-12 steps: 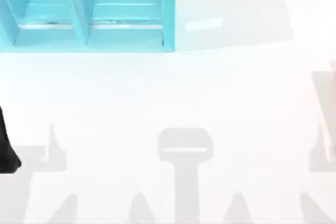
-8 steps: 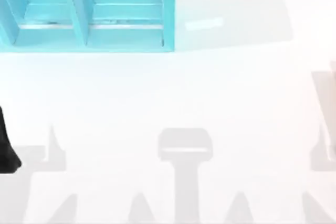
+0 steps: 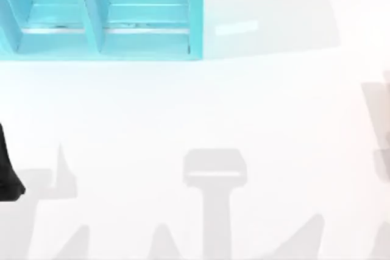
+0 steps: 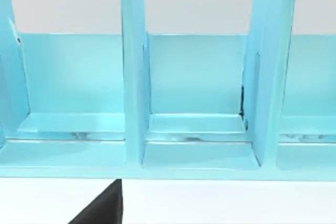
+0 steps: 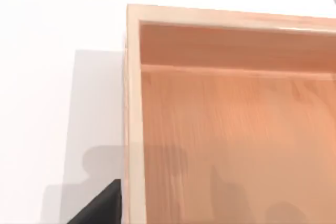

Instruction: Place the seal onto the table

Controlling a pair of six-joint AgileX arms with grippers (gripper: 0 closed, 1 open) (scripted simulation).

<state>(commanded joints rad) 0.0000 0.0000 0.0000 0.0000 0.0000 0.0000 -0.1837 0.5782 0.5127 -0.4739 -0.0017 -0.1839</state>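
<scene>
A large, plain white table [image 3: 244, 108] fills the top view. A light-blue shelf unit with upright dividers [image 3: 103, 16] stands at its far left corner, open front turned toward your arms. Your left arm [image 3: 7, 175] is a black shape at the table's left edge, well apart from the shelf.

From the left wrist, you look straight into the shelf's compartments, and the ones facing you are bare. A black sliver of your left gripper [image 4: 105, 205] juts in low, in front of the shelf. You cannot tell whether it is spread or pressed together.

From the right wrist, you look down into a shallow, light-brown wooden box with raised walls [image 5: 236, 129] resting on the white surface. A black sliver of your right gripper [image 5: 105, 205] sits just outside the box's wall. Its state cannot be told either.

The aim of the two wrists suggests that each arm is placed to inspect a possible resting place. The seal's whereabouts cannot be told, nor how it lies relative to either gripper. The placing step looks not yet begun.
</scene>
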